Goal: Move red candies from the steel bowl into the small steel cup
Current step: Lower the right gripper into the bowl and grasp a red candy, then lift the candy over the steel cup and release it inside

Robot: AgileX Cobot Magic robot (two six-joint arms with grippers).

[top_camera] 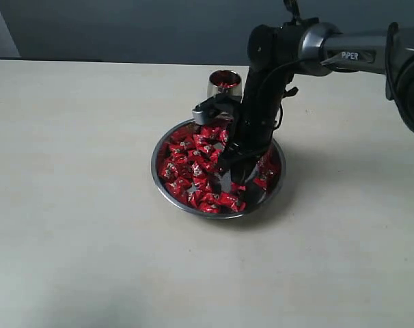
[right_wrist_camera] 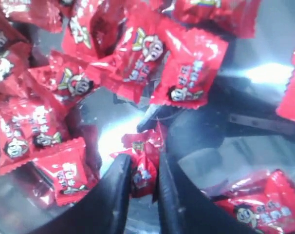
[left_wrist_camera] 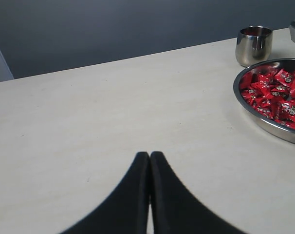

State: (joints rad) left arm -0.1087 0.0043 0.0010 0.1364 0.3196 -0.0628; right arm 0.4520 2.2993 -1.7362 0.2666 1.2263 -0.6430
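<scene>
The steel bowl [top_camera: 154, 164] sits mid-table, heaped with red candies [top_camera: 186, 167]. Just behind it stands the small steel cup [top_camera: 223, 85], with red showing inside. My right gripper [top_camera: 231, 179] reaches down into the bowl's right half. Up close, its two black fingers [right_wrist_camera: 120, 180] press on either side of one red candy [right_wrist_camera: 142, 173], just above the shiny bowl floor [right_wrist_camera: 264, 73], with loose candies [right_wrist_camera: 186, 73] beyond it. My left gripper [left_wrist_camera: 149, 155] is shut and empty over bare table, with the bowl [left_wrist_camera: 264, 122] and cup [left_wrist_camera: 253, 45] well off to one side.
The pale tabletop [top_camera: 70, 205] spreads wide around the bowl. A dark wall runs along the table's far edge. The right arm [top_camera: 343, 55] slants in from the upper right, passing just beside the cup.
</scene>
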